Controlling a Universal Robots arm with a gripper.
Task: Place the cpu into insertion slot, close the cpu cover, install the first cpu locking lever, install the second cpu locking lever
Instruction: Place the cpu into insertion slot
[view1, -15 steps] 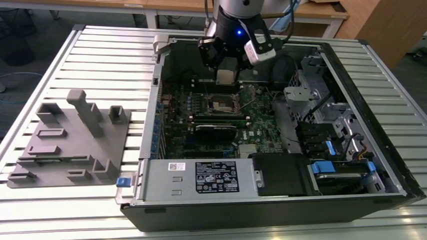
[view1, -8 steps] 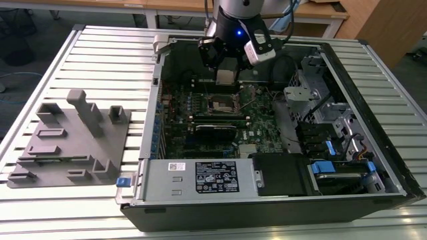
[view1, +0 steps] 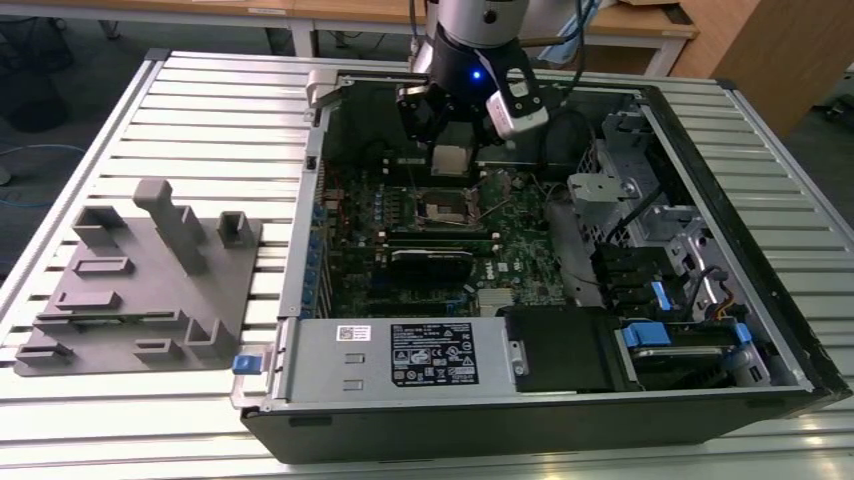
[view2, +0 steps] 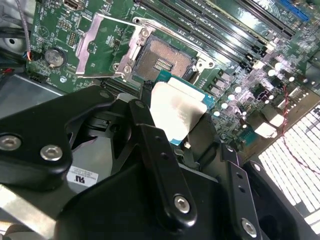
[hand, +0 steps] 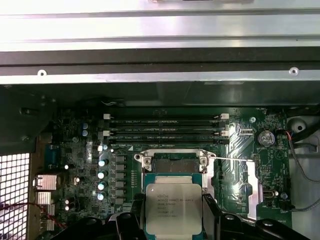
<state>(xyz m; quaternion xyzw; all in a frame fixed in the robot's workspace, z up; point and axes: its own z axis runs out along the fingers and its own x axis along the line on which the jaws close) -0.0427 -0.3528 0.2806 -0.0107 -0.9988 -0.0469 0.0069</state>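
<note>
Single arm reaching into the open computer case (view1: 302, 215) on the slatted table (view1: 200, 110). The gripper (hand: 173, 221) is clamped on the cpu (view2: 176, 111): black fingers (view2: 148, 131) press its two opposite edges, and its dull metal top faces both wrist views. The chip hangs above the motherboard, touching nothing else.

The insertion slot (view2: 161, 59) is bare, dark centre showing and nothing seated in it. The cpu cover (view2: 102, 44) is flipped open and lies to one side of the socket, out of the chip's way.

Key relation: in the exterior view the cpu (view1: 451, 160) sits higher in the picture than the slot (view1: 445, 207), roughly in line with it. In the first wrist view the chip's far edge overlaps the socket's near rim. My read: the chip is just short of the slot and above it, edges roughly parallel to the socket's. I can't tell how much of the gap is height.

Memory slots (hand: 165, 131) lie beyond the socket.
</note>
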